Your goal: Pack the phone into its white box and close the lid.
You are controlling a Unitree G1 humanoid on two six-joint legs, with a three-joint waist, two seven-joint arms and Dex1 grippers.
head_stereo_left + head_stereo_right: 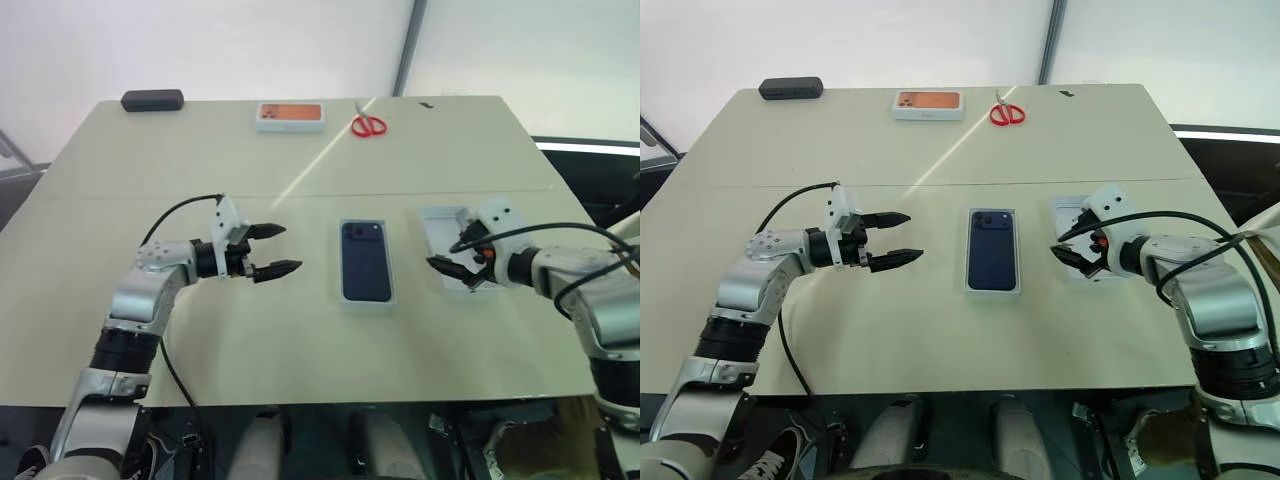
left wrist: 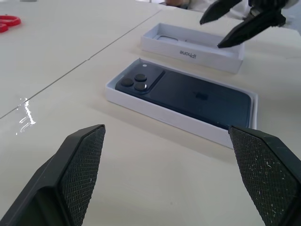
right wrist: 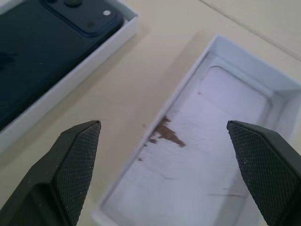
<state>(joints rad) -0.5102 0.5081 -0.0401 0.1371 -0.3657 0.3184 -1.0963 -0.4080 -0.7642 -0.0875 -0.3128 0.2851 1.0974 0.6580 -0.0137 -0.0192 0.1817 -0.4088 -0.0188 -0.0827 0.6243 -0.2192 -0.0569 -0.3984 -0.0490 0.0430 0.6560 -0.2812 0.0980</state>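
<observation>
The dark blue phone [image 1: 365, 260] lies camera side up inside the shallow white box [image 2: 155, 110] at the middle of the table. To its right the lid [image 1: 440, 225] rests open side up, white inside with a small brown smear [image 3: 164, 132]. My left gripper [image 1: 291, 248] hovers open to the left of the box, pointing at it, with nothing between its fingers. My right gripper [image 1: 449, 272] stands open just over the lid's near part, empty; its fingers [image 3: 70, 165] frame the lid's inner floor.
At the table's far edge lie red scissors [image 1: 368, 125], a white box with an orange top [image 1: 290, 116] and a black case [image 1: 152, 100]. A seam [image 1: 300, 196] runs across the table behind the box.
</observation>
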